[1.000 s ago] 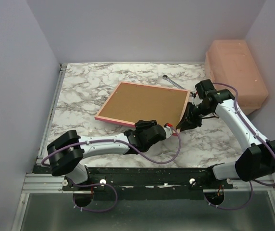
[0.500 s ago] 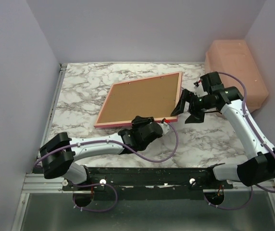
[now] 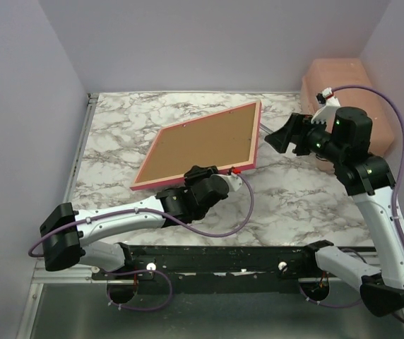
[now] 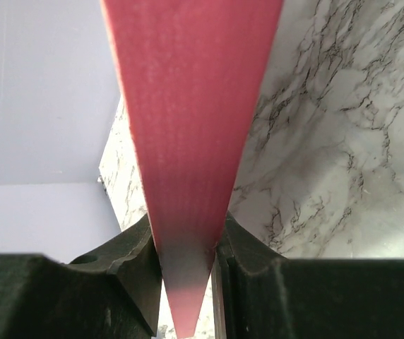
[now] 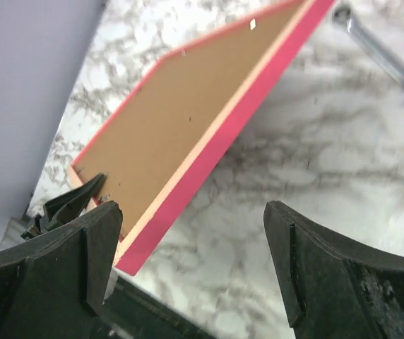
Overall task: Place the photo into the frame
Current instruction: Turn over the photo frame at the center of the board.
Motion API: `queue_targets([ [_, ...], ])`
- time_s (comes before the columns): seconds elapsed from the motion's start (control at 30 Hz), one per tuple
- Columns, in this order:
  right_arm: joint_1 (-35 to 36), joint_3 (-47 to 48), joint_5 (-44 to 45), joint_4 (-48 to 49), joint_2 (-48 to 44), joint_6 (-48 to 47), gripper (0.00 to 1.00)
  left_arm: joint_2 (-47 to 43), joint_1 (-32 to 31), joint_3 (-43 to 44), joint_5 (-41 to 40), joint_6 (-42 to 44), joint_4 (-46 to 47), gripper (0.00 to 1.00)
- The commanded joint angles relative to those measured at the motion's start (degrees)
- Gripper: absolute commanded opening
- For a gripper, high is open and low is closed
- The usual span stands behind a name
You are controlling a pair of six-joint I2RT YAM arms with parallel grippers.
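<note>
Pink frame (image 5: pixel 239 119), brown backing (image 3: pixel 202 145) uppermost, aslant above the marble table (image 3: pixel 294 205).

Pink frame (image 5: pixel 237 120), brown backing panel (image 3: pixel 205 145), grey-veined white marble table (image 3: pixel 117 127), salmon box (image 3: pixel 343 92)

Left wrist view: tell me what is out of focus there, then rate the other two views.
Left wrist: the pink frame edge is soft, washing to grey near the left hand; the marble table behind is sharper. Right wrist: frame crisp, wrench slightly soft. Top external: even light, no glare.
</note>
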Motion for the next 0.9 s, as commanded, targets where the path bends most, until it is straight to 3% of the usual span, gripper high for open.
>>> queue_targets([
  [0.0, 0.2, -6.3, -1.2, 17.5, -6.4, -10.6, 0.87, -4.3, -0.5, 2.6, -1.3, -5.0, -2.2, 0.09],
  [0.17, 0.2, -17.8, -10.7, 31.8, -13.4, -27.5, 0.82, -6.5, -1.0, 3.3, 0.1, -6.7, -5.8, 0.09],
  [0.27, 0.2, -23.2, -15.6, 35.6, -16.3, -40.5, 0.96, -7.4, -1.1, 3.5, 1.0, -7.2, -7.2, 0.09],
  [0.43, 0.2, -28.1, -26.2, 34.4, -17.3, -64.7, 1.00, -7.9, -1.2, 4.3, 1.8, -7.6, -8.6, 0.09],
  [0.6, 0.2, -25.3, -32.9, 24.3, -12.3, -84.8, 0.99, -7.9, -1.4, 5.1, 2.5, -7.7, -9.8, 0.09],
  [0.87, 0.3, -21.7, -43.1, 27.0, -4.4, -91.4, 0.95, -8.5, -1.8, 5.9, 4.0, -8.6, -11.7, 0.09],
])
